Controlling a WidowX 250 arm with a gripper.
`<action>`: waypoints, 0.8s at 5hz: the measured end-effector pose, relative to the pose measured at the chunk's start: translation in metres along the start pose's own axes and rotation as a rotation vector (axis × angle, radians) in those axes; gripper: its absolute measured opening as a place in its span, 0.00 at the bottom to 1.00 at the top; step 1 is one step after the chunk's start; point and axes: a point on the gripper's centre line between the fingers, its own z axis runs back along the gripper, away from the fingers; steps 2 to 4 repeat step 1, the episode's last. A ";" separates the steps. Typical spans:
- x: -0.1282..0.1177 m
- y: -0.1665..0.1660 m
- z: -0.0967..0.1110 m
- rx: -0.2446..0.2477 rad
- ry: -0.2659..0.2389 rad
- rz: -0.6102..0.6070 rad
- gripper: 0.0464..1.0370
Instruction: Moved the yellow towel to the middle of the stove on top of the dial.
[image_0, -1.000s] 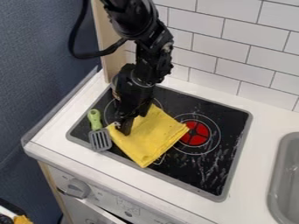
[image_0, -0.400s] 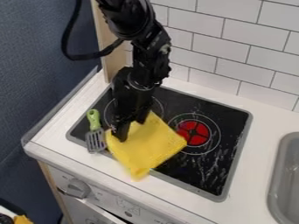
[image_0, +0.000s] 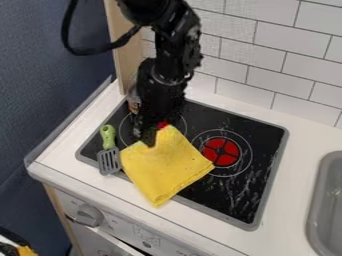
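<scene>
Knob (image_0: 88, 215) on the cabinet front, lower left; spatula (image_0: 109, 161) at the cooktop's left side, green handle toward the back, grey slotted head toward the front, its right edge at the towel's left edge, contact uncertain. Claw (image_0: 145, 141) pointing down at the towel's upper left edge; cannot tell whether it is spread, pressed together or pinching cloth. Yellow towel (image_0: 165, 167) slanted over the front left-centre of the black cooktop (image_0: 244, 192), lower corner past the front rim, over the white bench (image_0: 284, 210); red burner (image_0: 221, 151) just right of it; grey sink (image_0: 326, 200) far right.
</scene>
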 end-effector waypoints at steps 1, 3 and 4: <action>-0.002 -0.012 0.027 -0.063 -0.005 -0.054 0.96; -0.002 -0.012 0.027 -0.063 -0.005 -0.054 0.96; -0.002 -0.012 0.027 -0.063 -0.005 -0.054 0.96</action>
